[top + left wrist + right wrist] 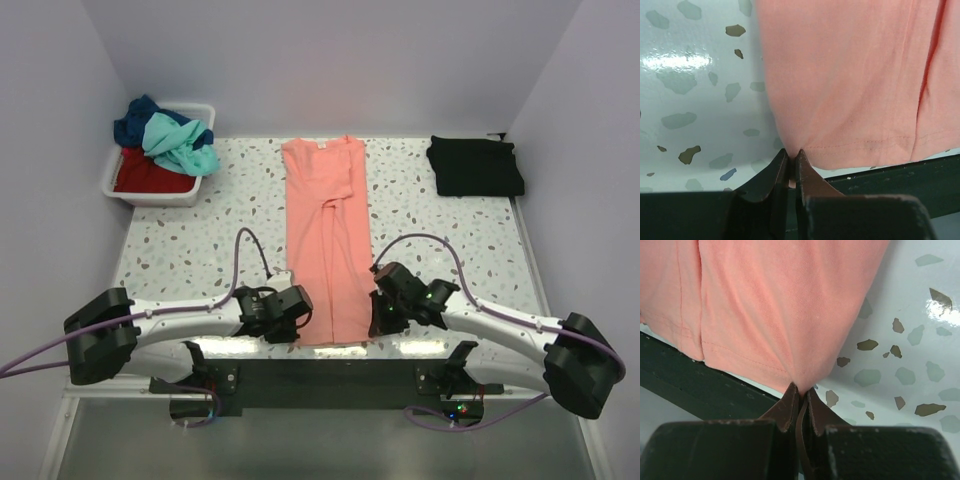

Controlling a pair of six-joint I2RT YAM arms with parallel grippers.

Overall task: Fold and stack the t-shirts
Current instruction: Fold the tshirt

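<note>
The salmon-pink t-shirt (328,235) lies lengthwise down the middle of the table, its sides folded in, collar far and hem near. My left gripper (299,322) is shut on its near left hem corner (790,150). My right gripper (374,318) is shut on its near right hem corner (802,385). Both pinch the cloth at table level. A folded black t-shirt (475,165) lies at the far right. Teal (183,143), navy blue (135,122) and red (150,175) t-shirts are heaped in the bin.
A white plastic bin (155,193) stands at the far left corner. The table's near edge and the dark mounting rail (330,375) run just behind both grippers. Walls close in the back and both sides.
</note>
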